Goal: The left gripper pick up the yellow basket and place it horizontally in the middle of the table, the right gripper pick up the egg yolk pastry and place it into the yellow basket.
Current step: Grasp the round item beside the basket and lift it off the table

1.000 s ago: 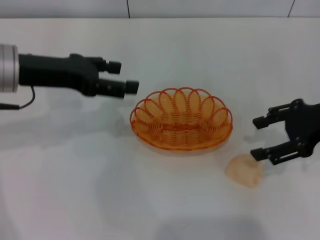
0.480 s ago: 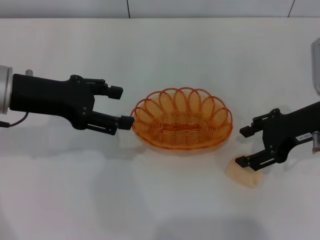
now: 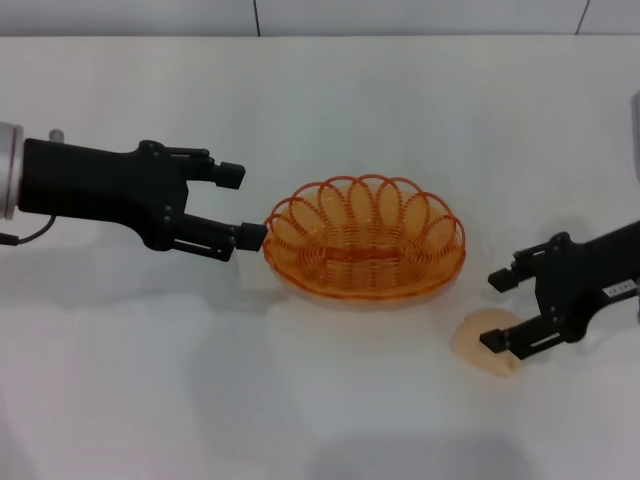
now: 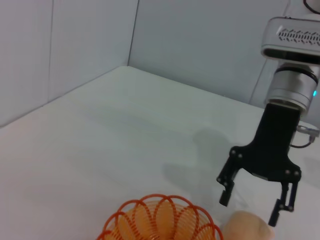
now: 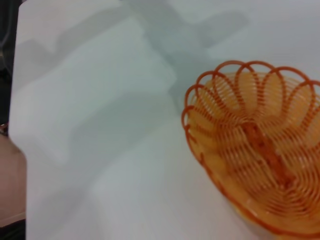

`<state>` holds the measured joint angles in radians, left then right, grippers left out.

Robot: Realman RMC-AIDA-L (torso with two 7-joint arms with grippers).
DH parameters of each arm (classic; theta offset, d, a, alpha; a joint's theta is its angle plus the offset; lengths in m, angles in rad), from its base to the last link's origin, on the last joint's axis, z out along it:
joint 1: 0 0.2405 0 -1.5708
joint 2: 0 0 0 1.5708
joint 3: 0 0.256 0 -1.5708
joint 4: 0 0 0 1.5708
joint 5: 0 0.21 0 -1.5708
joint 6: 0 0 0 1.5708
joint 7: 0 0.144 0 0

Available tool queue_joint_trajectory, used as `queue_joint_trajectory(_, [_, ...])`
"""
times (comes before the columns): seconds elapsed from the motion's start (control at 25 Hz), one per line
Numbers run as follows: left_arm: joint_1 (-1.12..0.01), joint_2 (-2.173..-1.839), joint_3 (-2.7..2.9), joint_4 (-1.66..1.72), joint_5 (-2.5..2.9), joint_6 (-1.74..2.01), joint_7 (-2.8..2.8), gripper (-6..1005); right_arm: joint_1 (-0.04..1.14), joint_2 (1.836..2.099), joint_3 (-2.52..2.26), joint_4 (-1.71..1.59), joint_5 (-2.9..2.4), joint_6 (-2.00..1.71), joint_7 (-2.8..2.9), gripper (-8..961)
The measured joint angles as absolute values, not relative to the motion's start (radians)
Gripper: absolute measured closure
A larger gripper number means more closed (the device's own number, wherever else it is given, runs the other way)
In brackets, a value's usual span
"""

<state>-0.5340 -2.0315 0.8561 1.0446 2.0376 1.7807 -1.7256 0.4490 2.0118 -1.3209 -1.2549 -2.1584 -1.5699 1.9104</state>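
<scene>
Right gripper (image 3: pixel 497 311) sat with its fingers spread wide, one tip over the egg yolk pastry (image 3: pixel 482 343), which lay on the table (image 3: pixel 320 110) just right of the yellow basket (image 3: pixel 364 239). Compared to half a second before, it had shifted slightly right and lower. Left gripper (image 3: pixel 241 206) was also open, its lower fingertip at the basket's left rim, barely moved. Basket stayed put mid-table.
</scene>
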Motion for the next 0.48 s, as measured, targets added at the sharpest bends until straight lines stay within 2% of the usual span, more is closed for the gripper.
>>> queue_joint_trajectory(0.48, [-0.546, -2.046, 0.856, 1.045, 2.034, 1.779, -1.731, 116, 0.439, 2.014, -1.336, -1.235, -2.196, -1.55, 1.913, 215])
